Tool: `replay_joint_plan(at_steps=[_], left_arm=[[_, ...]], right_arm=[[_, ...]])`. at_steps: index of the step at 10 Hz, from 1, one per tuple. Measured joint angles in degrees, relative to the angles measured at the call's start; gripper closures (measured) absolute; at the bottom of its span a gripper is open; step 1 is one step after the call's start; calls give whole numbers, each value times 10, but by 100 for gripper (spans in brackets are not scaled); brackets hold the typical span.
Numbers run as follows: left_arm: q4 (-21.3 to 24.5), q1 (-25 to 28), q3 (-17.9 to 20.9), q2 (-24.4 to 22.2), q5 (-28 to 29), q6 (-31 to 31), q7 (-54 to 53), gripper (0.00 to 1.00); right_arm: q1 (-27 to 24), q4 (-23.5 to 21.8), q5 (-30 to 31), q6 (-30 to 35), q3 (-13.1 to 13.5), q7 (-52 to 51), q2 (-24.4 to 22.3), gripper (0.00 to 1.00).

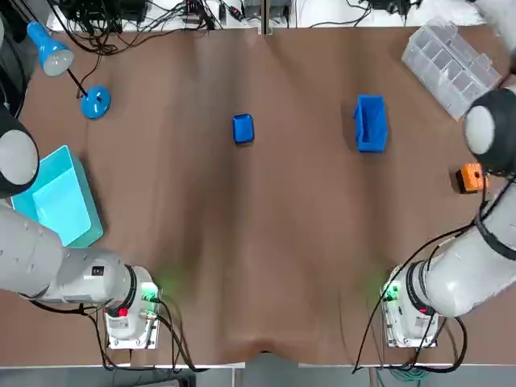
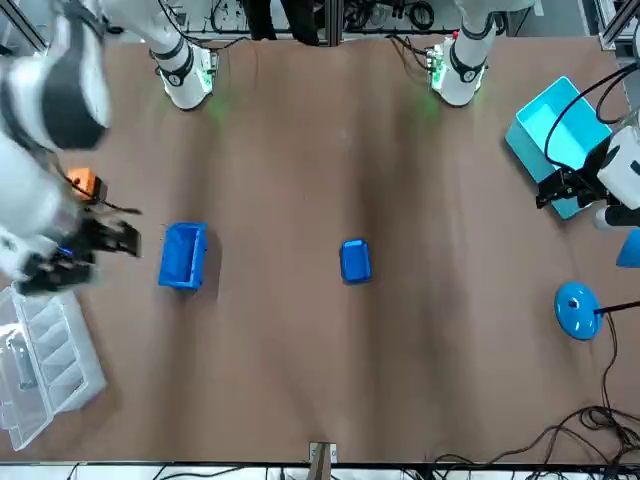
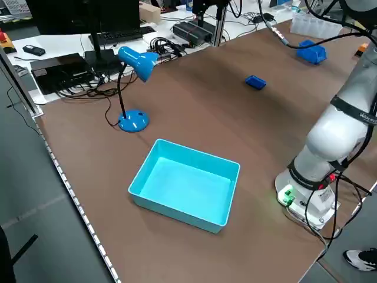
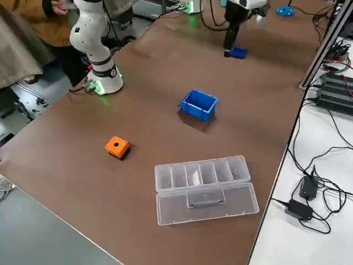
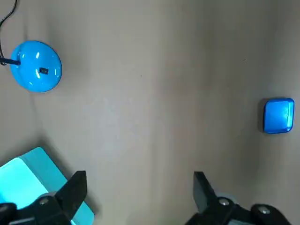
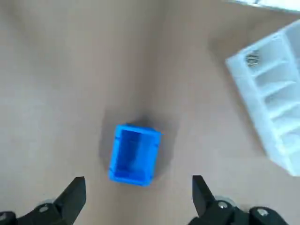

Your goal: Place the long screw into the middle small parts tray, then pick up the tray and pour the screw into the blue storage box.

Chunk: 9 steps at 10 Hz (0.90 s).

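A small blue tray [image 1: 243,129] lies mid-table, also in the left wrist view [image 5: 278,115]. A deeper blue open box [image 1: 370,122] stands to its right and shows empty in the right wrist view [image 6: 133,153]. The clear compartment organiser [image 1: 451,56] lies open at the far right, with small metal parts [image 6: 252,57] in an end compartment; I cannot make out a single long screw. My right gripper [image 6: 137,194] hovers open and empty, raised beside the blue box [image 2: 182,255]. My left gripper [image 5: 139,192] is open and empty, near the cyan bin [image 1: 60,197].
A blue desk lamp [image 1: 95,101] stands at the far left behind the cyan bin. An orange block [image 1: 472,177] sits near the table's right edge. Cables and equipment run along the far edge. A person stands by the right arm's base [image 4: 102,77].
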State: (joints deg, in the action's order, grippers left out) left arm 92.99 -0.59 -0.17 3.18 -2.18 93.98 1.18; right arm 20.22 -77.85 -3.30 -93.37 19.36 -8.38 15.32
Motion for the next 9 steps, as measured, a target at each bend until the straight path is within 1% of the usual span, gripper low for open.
replay_joint_plan(at_steps=[1,2,3,4,5,7,9], left_arm=[[-2,0,0,0,0,0,0,0],[-4,0,0,0,0,0,0,0],[-6,0,0,0,0,0,0,0],[-7,0,0,0,0,0,0,0],[-7,0,-1,0,0,0,0,0],[-8,0,0,0,0,0,0,0],[-8,0,0,0,0,0,1,0]], right_arm=[[-23,-2,10,16,-1,-30,-25,0],[-48,-15,15,30,-8,-49,-53,0],[-83,-39,17,33,-34,-54,-82,0],[-125,-65,19,32,-71,-54,-106,0],[-149,-82,20,31,-94,-54,-122,0],[-154,-90,24,34,-98,-54,-130,0],[-161,-86,24,43,-97,-54,-131,0]])
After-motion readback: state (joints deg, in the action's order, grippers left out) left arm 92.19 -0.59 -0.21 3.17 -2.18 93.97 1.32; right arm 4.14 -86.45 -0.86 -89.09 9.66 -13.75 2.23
